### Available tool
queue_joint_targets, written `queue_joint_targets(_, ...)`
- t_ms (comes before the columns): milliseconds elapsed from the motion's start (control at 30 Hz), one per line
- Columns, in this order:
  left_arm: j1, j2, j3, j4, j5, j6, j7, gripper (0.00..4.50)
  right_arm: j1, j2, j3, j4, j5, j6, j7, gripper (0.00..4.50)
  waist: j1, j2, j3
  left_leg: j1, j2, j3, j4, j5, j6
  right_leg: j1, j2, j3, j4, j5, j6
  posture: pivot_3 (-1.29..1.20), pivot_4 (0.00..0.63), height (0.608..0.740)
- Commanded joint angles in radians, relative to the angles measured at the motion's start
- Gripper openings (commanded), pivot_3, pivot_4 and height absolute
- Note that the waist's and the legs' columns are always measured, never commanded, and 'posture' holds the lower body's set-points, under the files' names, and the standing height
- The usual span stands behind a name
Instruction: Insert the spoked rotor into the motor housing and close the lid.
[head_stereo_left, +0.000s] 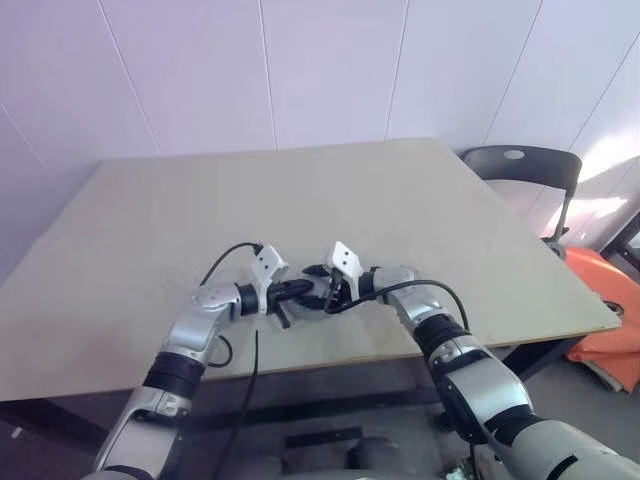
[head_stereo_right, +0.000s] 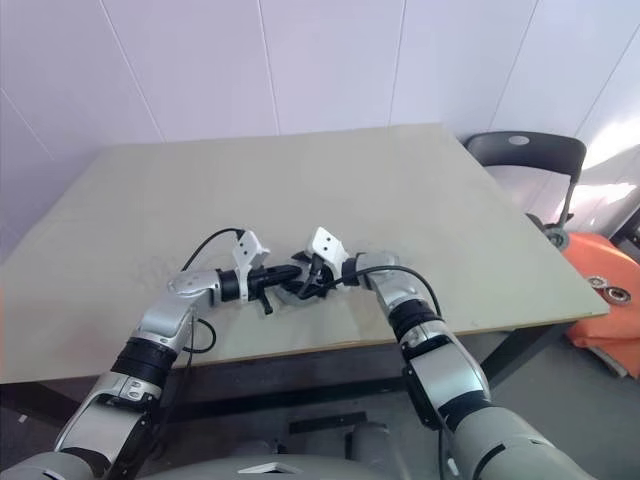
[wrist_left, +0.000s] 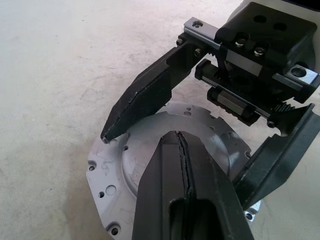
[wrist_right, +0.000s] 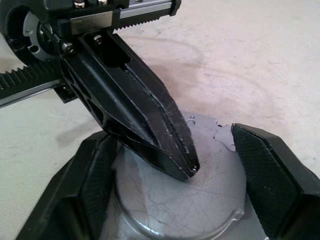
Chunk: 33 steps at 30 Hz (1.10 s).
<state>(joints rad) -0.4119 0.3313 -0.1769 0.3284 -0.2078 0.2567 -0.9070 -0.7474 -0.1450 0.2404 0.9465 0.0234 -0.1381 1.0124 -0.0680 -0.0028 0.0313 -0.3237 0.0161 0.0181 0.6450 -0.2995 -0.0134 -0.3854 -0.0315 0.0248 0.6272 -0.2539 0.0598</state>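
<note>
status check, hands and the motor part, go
Left hand shut, tips down on the grey disc. Right hand open, fingers either side of the disc. Disc flat on the table. Nothing in the way.

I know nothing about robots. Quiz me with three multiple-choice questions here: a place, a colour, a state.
1. Where do the two pincers meet? A far corner; B near the table's front edge; C on the floor.
2. The round metal disc is: A grey; B copper; C red.
3. The left pincer is: A shut; B wide open; C holding a cup.
B: the right pincer meets the left one by the near edge. A: the disc looks grey. A: its fingers touch along their length.
</note>
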Motion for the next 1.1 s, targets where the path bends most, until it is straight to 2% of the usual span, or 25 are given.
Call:
queue_joint_targets(33,0.030,0.002,-0.025,0.024,0.023,0.037,-0.004,0.00,0.013,-0.045,0.013,0.078,-0.077,0.033,-0.089,4.49,-0.001,0.001,0.000,0.000,0.000,0.000,0.000,0.000,0.000,0.000,0.000,0.000,-0.001,0.000,0.000,0.00,0.000,0.740)
queue_joint_targets(267,0.033,0.002,-0.022,0.019,0.022,0.039,-0.001,0.00,0.003,-0.044,-0.009,0.062,-0.037,0.041,-0.053,4.49,-0.001,0.003,0.001,-0.001,0.000,-0.001,-0.003,0.000,0.000,0.000,0.000,-0.001,-0.008,0.000,0.000,0.00,0.000,0.740)
queue_joint_targets(433,0.035,-0.001,-0.020,0.018,0.022,0.039,0.002,0.00,0.020,-0.062,-0.052,-0.059,0.073,0.115,0.149,4.49,0.008,0.002,0.001,-0.008,0.000,0.000,-0.008,0.000,0.000,-0.004,-0.002,-0.002,-0.012,0.000,0.000,0.00,0.000,0.740)
queue_joint_targets(600,0.036,-0.006,-0.017,0.016,0.025,0.039,0.005,0.00,0.017,-0.082,-0.072,-0.130,0.117,0.180,0.226,4.49,0.025,0.002,-0.001,-0.019,0.000,0.002,-0.009,0.002,0.004,-0.012,0.000,0.000,-0.008,0.007,0.006,0.00,0.000,0.740)
queue_joint_targets(733,0.033,-0.007,-0.015,0.018,0.023,0.038,0.007,0.00,-0.013,-0.089,-0.104,-0.139,0.141,0.208,0.220,4.49,0.029,0.003,-0.001,-0.033,-0.001,0.003,-0.014,0.002,0.004,-0.027,-0.002,0.000,-0.010,0.008,0.007,0.00,0.000,0.740)
queue_joint_targets(1100,0.043,-0.004,-0.017,0.008,0.015,0.057,-0.008,0.00,-0.041,-0.081,-0.124,-0.082,0.110,0.170,0.127,4.49,0.027,0.003,-0.001,-0.033,-0.003,0.005,-0.015,0.002,0.003,-0.028,-0.013,-0.007,-0.010,0.005,0.001,0.00,0.000,0.740)
